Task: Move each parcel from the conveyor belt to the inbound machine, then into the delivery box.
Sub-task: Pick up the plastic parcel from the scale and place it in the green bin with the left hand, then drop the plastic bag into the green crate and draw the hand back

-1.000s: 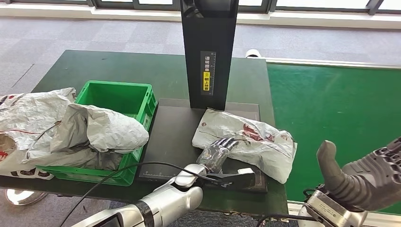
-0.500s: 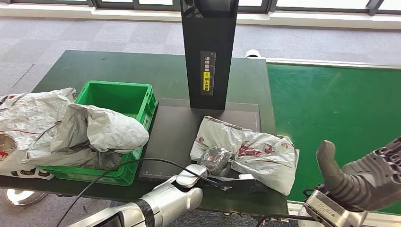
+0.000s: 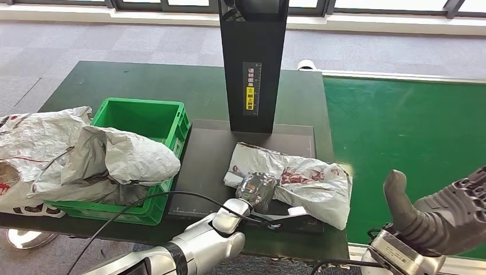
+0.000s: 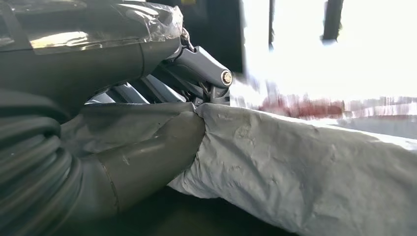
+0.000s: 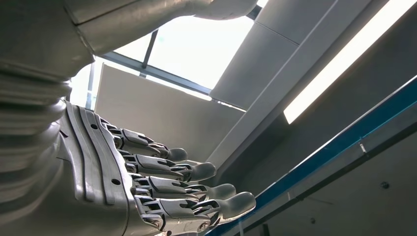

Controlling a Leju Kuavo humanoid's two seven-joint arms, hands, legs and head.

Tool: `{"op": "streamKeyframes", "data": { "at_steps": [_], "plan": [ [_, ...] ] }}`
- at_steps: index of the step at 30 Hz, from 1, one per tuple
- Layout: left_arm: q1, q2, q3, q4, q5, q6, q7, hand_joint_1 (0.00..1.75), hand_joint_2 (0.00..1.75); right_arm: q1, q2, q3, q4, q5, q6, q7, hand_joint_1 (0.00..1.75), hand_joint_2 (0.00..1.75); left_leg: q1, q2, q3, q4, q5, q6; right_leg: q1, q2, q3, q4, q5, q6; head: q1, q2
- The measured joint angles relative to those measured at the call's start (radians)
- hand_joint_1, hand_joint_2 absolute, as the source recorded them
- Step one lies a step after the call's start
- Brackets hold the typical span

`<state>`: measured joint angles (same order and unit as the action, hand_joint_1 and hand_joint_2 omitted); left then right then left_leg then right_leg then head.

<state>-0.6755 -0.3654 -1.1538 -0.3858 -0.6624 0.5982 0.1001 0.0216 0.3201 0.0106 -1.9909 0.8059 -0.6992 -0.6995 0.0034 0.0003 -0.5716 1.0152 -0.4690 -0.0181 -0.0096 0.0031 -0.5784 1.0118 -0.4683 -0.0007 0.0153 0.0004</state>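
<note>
Head view: left hand (image 3: 256, 191) grips white parcel (image 3: 298, 177) with unreadable red print on inbound machine (image 3: 255, 63); its yellow label unreadable. Right hand (image 3: 444, 215) empty, fingers (image 5: 196, 172) apart.

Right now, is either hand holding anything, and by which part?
The left hand grips the parcel on the black platform by its near left edge, thumb under and fingers over. The right hand holds nothing.

— Setting?
— A parcel-sorting station, indoors. Before me: green conveyor belt (image 3: 412, 126), black inbound machine (image 3: 254, 63) with a scan platform, green delivery box (image 3: 140, 117) heaped with grey mailer bags (image 3: 123, 154), grey carpet (image 3: 114, 43), a window line.
</note>
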Motion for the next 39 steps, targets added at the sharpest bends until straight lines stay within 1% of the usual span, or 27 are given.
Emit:
{"op": "streamKeyframes", "data": {
  "at_steps": [2,4,5,7,9,11,13,15,17,22,26,29,36,39],
  "plan": [
    [0.015,0.004,0.069,-0.053,-0.210,0.075,0.017,1.75,1.75,0.000,0.000,0.000,0.000,0.000,0.000,0.001,0.00,1.75,0.000,0.000,0.000,0.000,0.000,0.000,0.000,0.000,0.000,0.000,0.000,0.000,0.000,0.000],
    [0.030,0.008,0.166,-0.108,-0.418,0.099,0.023,1.75,1.75,0.000,0.000,0.000,0.000,-0.001,0.000,0.002,0.00,1.75,0.000,0.000,0.000,0.000,0.000,0.000,0.000,0.000,0.000,0.000,0.000,0.000,0.000,0.000],
    [0.036,0.009,0.206,-0.127,-0.465,0.101,0.025,1.75,1.75,0.000,0.000,0.000,0.000,-0.001,0.000,0.002,0.00,1.75,0.000,0.001,0.000,0.000,0.000,0.000,0.000,0.001,0.000,0.000,0.000,0.000,0.000,0.000],
    [0.045,0.012,0.265,-0.158,-0.479,0.102,0.029,1.75,1.75,0.000,0.000,0.000,0.000,-0.001,0.000,0.003,0.00,1.75,0.000,0.002,0.000,0.000,-0.001,0.000,-0.001,0.002,-0.001,0.000,0.000,0.000,0.000,0.000],
    [0.059,0.014,0.313,-0.191,-0.503,0.102,0.013,1.75,1.75,0.000,0.000,0.000,0.000,-0.001,0.000,0.003,0.00,1.75,0.000,0.002,0.000,0.000,0.000,0.000,-0.001,0.001,-0.001,0.000,0.000,0.000,0.000,0.000],
    [0.093,0.013,0.394,-0.261,-0.608,0.102,-0.044,1.75,1.75,0.000,0.000,0.000,0.000,-0.002,0.000,0.003,0.00,1.75,0.000,0.001,0.000,0.000,0.000,0.000,0.000,0.001,-0.001,0.000,0.000,0.000,0.000,0.000],
    [0.134,0.009,0.501,-0.359,-0.700,0.102,-0.123,1.75,1.75,0.000,0.000,-0.001,0.000,-0.005,0.000,0.003,0.00,1.75,0.000,0.002,-0.001,0.000,0.000,0.000,0.000,0.002,-0.001,0.000,0.000,0.000,0.000,0.000],
    [0.155,0.006,0.604,-0.450,-0.723,0.102,-0.180,1.75,1.75,0.001,0.000,-0.004,0.000,-0.008,0.000,0.002,0.00,1.75,0.000,0.004,0.000,0.000,0.000,0.000,0.000,0.003,-0.002,0.000,0.000,0.000,0.000,0.000],
    [0.167,0.005,0.688,-0.522,-0.718,0.103,-0.210,1.75,1.75,0.002,0.000,-0.009,0.000,-0.010,0.000,0.002,0.00,1.75,0.000,0.004,0.000,0.000,-0.001,0.000,0.000,0.004,-0.002,0.000,0.000,0.000,0.000,0.000],
    [0.211,0.005,0.850,-0.680,-0.743,0.102,-0.280,1.75,1.75,0.002,0.000,-0.013,0.000,-0.009,0.000,0.002,0.00,1.75,0.000,0.004,-0.001,0.000,0.000,0.000,0.000,0.003,-0.002,0.000,0.000,0.000,0.000,0.000],
    [0.245,0.005,0.946,-0.807,-0.784,0.102,-0.302,1.75,1.75,0.002,0.000,-0.013,0.002,-0.007,0.000,0.002,0.00,1.75,0.000,0.004,-0.001,0.000,0.000,0.000,0.000,0.003,-0.002,0.000,0.000,0.000,0.000,0.000],
    [0.257,0.006,0.996,-0.877,-0.796,0.102,-0.307,1.75,1.75,0.002,0.000,-0.013,0.005,-0.006,0.000,0.002,0.00,1.75,0.000,0.003,-0.001,0.000,0.000,0.000,0.000,0.003,-0.002,0.000,0.000,0.000,0.000,0.000],
    [0.269,0.009,1.040,-0.950,-0.807,0.102,-0.309,1.75,1.75,0.001,0.000,-0.013,0.012,-0.003,0.000,0.002,0.00,1.75,0.000,0.002,-0.002,0.000,0.000,0.000,0.000,0.002,-0.002,0.000,0.000,0.000,0.000,0.000],
    [0.270,0.011,1.055,-0.965,-0.817,0.102,-0.295,1.75,1.75,0.000,0.000,-0.012,0.016,-0.002,0.000,0.002,0.00,1.75,0.000,0.002,-0.002,0.000,0.000,0.000,0.000,0.002,-0.002,0.000,0.000,0.000,0.000,0.000]
  ]
}}
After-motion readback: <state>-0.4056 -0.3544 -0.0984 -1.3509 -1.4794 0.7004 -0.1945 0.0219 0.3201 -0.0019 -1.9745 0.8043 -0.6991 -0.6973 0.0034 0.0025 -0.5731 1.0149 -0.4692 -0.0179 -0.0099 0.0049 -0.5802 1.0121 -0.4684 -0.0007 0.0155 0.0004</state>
